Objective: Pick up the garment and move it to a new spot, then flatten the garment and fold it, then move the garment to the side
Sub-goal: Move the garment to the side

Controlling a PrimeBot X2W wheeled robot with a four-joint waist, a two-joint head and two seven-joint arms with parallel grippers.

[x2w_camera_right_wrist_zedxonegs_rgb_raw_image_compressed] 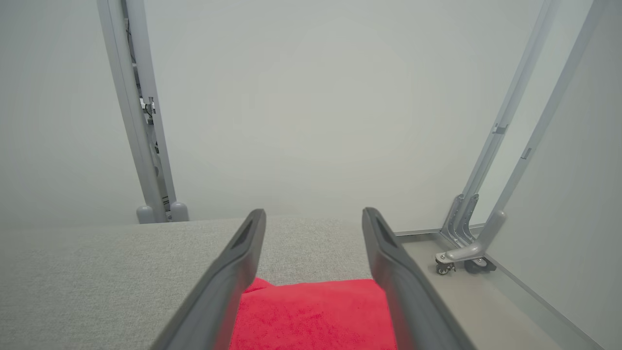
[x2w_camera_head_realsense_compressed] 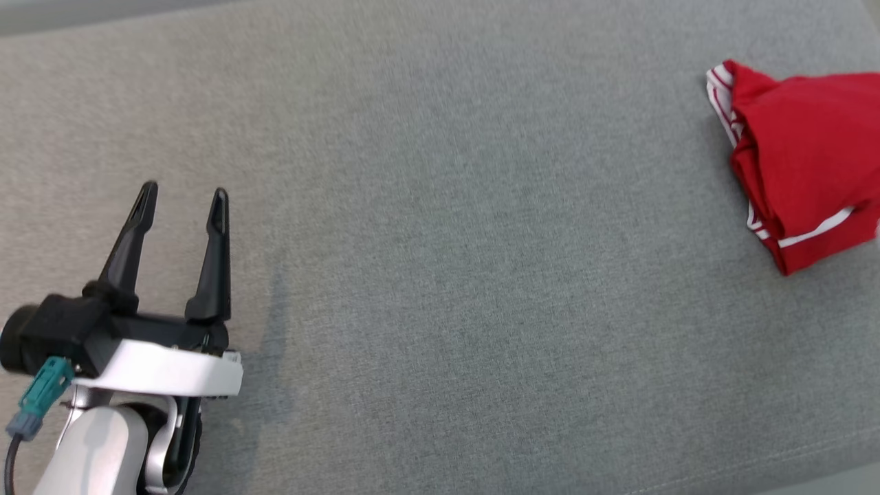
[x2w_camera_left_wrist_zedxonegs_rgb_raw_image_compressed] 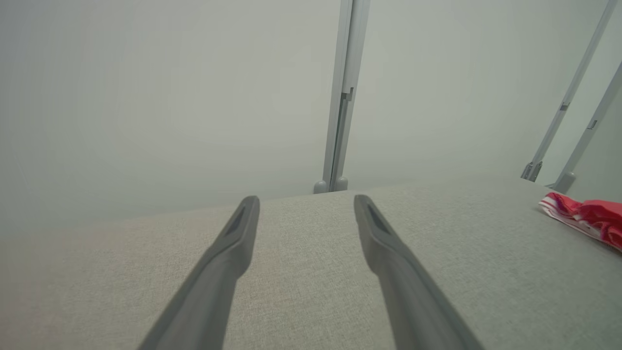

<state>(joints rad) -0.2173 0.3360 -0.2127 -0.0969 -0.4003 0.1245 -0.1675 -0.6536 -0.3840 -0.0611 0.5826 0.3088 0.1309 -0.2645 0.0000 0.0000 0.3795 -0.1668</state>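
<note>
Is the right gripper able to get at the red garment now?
Probably yes: the right gripper is open, and the red garment shows close between its fingers, with nothing covering it.

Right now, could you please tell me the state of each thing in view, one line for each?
red garment, folded into a compact bundle, lying on the gray surface, not held.
left gripper, open, empty, far from the garment.
right gripper, open, empty, short of the garment.
</note>
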